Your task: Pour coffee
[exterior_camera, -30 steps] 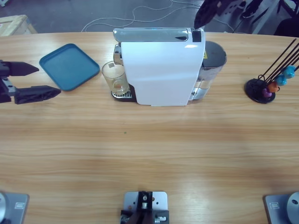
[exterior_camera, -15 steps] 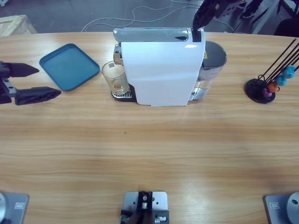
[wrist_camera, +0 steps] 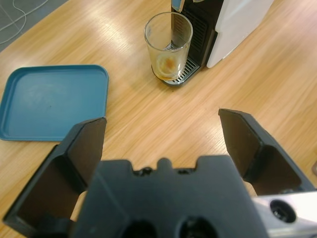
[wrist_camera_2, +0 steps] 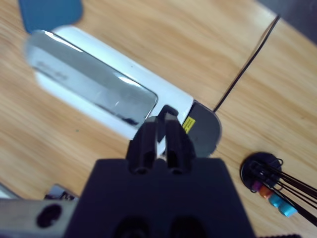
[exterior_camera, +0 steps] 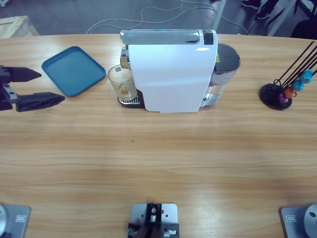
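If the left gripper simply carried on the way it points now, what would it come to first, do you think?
Most likely the glass on the coffee machine's drip grate. It stands between the open left gripper's jaws in the wrist view, with only bare table before it. The blue tray lies off to one side, probably clear of the path.

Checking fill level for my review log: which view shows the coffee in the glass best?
The left wrist view: the coffee shows as a shallow tan layer through the clear glass. The high view shows it from above, smaller. The right wrist view shows only the coffee machine, not the glass.
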{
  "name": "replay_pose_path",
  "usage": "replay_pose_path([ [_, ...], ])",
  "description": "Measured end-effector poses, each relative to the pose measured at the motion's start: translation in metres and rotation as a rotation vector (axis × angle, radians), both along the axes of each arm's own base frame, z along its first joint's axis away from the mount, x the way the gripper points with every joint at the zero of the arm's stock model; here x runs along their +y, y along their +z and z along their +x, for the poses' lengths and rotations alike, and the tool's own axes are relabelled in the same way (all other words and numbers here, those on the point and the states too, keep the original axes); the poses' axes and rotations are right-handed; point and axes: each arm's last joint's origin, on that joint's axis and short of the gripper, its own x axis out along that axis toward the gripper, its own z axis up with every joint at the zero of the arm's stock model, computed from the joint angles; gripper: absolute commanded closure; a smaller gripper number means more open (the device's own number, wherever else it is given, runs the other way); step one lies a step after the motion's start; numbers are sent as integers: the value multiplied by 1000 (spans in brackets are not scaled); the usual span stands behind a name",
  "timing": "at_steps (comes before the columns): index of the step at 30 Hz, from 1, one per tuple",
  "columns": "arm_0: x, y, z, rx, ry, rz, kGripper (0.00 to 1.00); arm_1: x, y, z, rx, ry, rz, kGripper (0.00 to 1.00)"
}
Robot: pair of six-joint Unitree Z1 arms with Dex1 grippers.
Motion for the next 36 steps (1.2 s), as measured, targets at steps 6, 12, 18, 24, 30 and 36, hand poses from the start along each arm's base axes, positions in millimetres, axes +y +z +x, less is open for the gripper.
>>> replay_pose_path([
  [6,0,1,-1,-4,0,-2,18,-10,7,-20,14,-7,2,0],
  [12,0,1,-1,-5,0,-3,18,-6,4,-22,29,-7,1,0],
  [18,0,3,0,-20,0,-13,18,-6,1,-22,38,-9,-7,0],
  [24,-1,4,1,-30,0,-19,18,-7,-1,-22,45,-14,-17,0],
  [30,-1,4,1,-30,0,-19,18,-7,-1,-22,41,-20,-26,0],
  [36,-1,3,1,-28,0,-18,18,-7,-1,-22,37,-25,-31,0],
])
